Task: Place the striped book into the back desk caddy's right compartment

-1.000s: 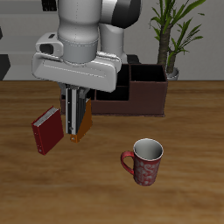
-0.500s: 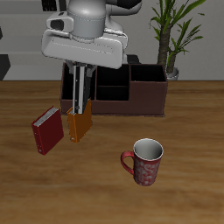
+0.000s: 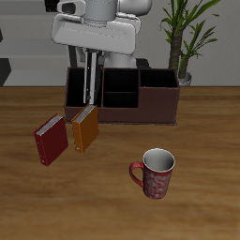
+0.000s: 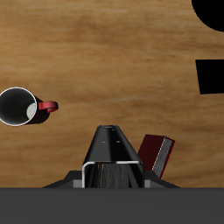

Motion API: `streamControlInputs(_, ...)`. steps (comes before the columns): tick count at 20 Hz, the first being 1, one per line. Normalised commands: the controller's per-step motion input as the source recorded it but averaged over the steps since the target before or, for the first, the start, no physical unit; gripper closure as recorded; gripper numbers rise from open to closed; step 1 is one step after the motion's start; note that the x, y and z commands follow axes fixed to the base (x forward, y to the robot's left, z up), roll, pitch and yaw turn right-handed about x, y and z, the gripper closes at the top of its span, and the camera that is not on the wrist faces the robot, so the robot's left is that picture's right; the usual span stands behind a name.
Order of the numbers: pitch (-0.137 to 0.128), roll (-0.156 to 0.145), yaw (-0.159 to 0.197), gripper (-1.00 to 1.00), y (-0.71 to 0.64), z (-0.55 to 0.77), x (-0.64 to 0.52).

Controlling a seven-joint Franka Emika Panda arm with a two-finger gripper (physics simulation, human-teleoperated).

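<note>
My gripper (image 3: 91, 66) is shut on the striped book (image 3: 90, 86), a thin dark grey and black book that hangs upright below the fingers, lifted well above the table. It hangs at the end of the back desk caddy (image 3: 122, 114) nearest the two standing books. The right compartment (image 3: 157, 101), the end bin with a plain maroon-brown front wall, is at the caddy's other end, beside the plant. In the wrist view the striped book (image 4: 114, 150) fills the space between my fingers, with the gripper (image 4: 112, 171) around it.
A plain red book (image 3: 52, 139) and a plain orange book (image 3: 85, 128) stand on the table in front of the caddy. A red mug (image 3: 157, 172) stands nearer the front edge. A potted plant (image 3: 184, 37) stands behind the caddy. The red book (image 4: 157, 150) and mug (image 4: 17, 106) also show in the wrist view.
My gripper has risen with the striped book and moved back toward the caddy. The red and orange books and the mug have not moved.
</note>
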Motion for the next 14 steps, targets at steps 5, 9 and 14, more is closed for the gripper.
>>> streamControlInputs(5, -0.006, -0.012, 0.027, 1.0, 0.21, 0.23, -0.42)
streamControlInputs(9, 0.004, -0.035, -0.006, 1.0, 0.06, 0.18, -0.28)
streamControlInputs(14, 0.004, 0.024, 0.017, 1.0, 0.3, 0.18, -0.49)
